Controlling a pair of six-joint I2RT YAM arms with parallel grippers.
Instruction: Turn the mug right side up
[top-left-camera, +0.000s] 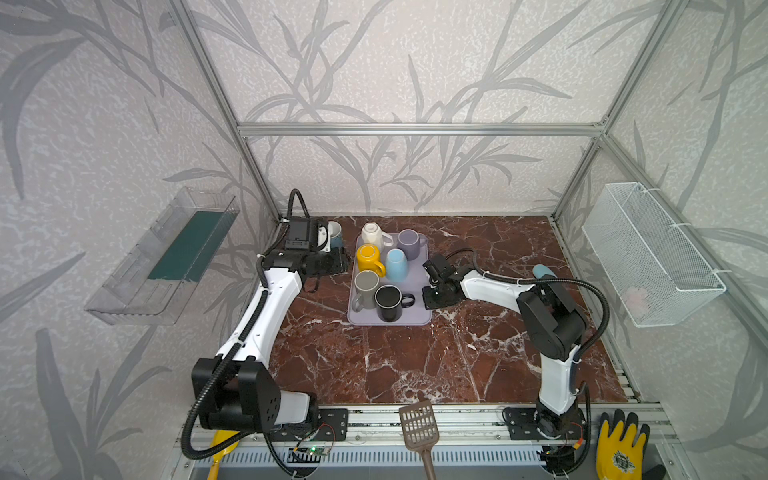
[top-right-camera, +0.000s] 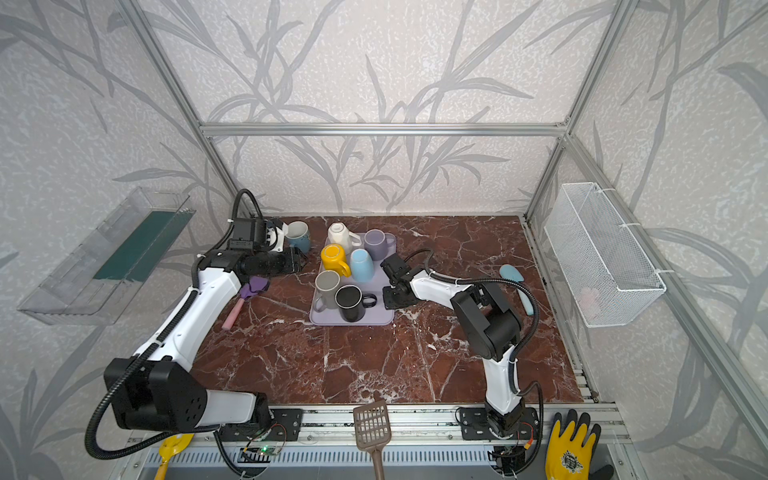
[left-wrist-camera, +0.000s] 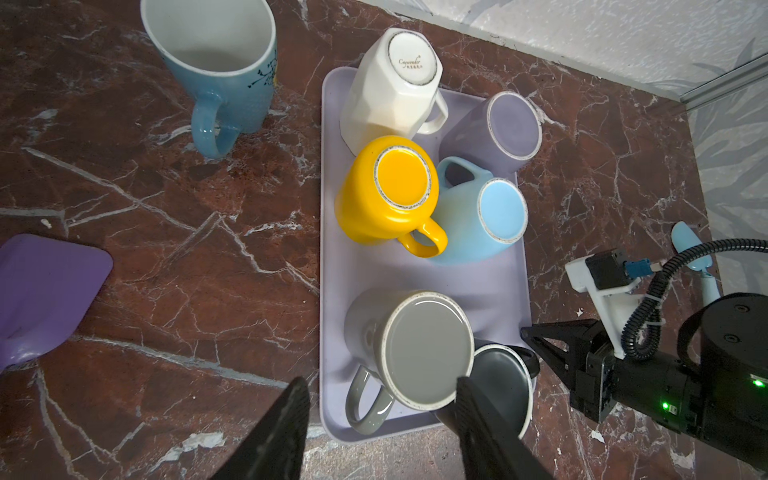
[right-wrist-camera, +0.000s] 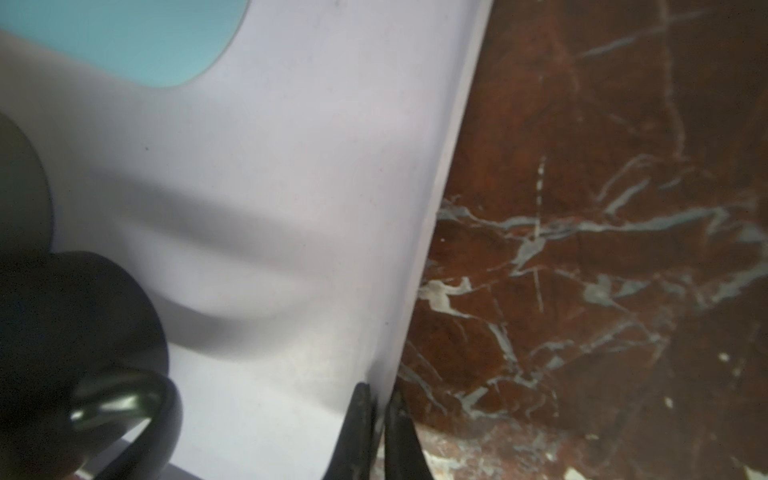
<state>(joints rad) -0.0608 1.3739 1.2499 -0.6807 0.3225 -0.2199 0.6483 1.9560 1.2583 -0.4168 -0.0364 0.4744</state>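
- A lavender tray (left-wrist-camera: 370, 270) sits mid-table, the right gripper (right-wrist-camera: 379, 399) pinched shut on its rim beside the black mug (left-wrist-camera: 498, 386). A tug there would likely slide the tray flat along the table with its whole load.
- Six mugs crowd the tray, five of them bottom-up, so the mug to be turned stands on it; which one is next cannot be told.
- The left gripper (left-wrist-camera: 380, 386) hangs off the tray's opposite side, jaws partly apart and empty.
- The grey mug (left-wrist-camera: 428, 349) touches the black mug, and the yellow mug (left-wrist-camera: 390, 187) is wedged between the white mug (left-wrist-camera: 390, 91) and the light blue mug (left-wrist-camera: 486, 216). Lifting one risks knocking a neighbour, and the glazed sides may slip.
- The white mug stands squarely bottom-up near the tray's far rim.
- A clear wall bin (top-left-camera: 162, 257), well beyond the tray on the left arm's side, holds a green sheet (top-left-camera: 187, 245).
- A wire basket (top-left-camera: 652, 253), well beyond the tray on the other side, holds something pale, too faint to name.
- The black mug stands upright on the tray and looks empty. A blue mug (left-wrist-camera: 232, 104) stands upright just off the tray's far corner, also empty.
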